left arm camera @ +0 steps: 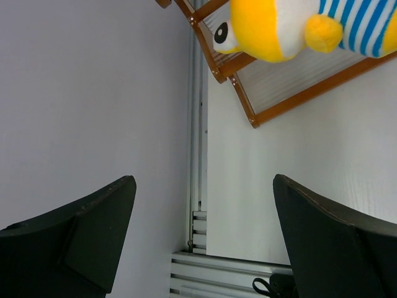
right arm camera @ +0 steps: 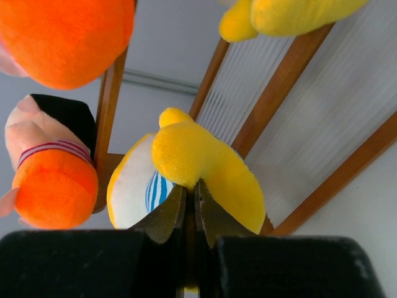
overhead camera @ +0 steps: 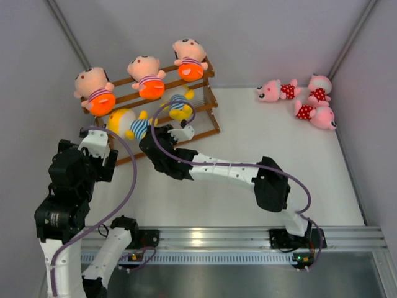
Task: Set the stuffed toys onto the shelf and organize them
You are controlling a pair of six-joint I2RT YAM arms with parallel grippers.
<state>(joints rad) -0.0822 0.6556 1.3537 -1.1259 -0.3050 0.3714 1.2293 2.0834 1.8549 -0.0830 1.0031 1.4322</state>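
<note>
My left pincer (left arm camera: pixel 203 186) hangs wide open and holds nothing, high at the shelf's left front corner. My right pincer (right arm camera: pixel 189 200) is pressed shut on a fold of the yellow doll (right arm camera: pixel 201 169), at what looks like its foot.

That doll lies straight beyond my right fingertips, on the middle slats of the shelf (overhead camera: pixel 211 105). Its long axis seems to run left to right along the tier, not upright. As I judge it, the coming move turns on this. The doll has to be tipped up to sit facing out before I let go.

A second yellow doll (overhead camera: pixel 129 123) is further right on the lower tier. It is just past my right pincer, so that arm is the nearer one for it.

Further back, three peach dolls (overhead camera: pixel 147 76) sit in a row on the top tier, so that step looks full.

Farthest off, three pink dolls (overhead camera: pixel 313 102) lie heaped on the table (overhead camera: pixel 260 149) by the far right corner. They are well apart from the shelf and nearer my right arm.
</note>
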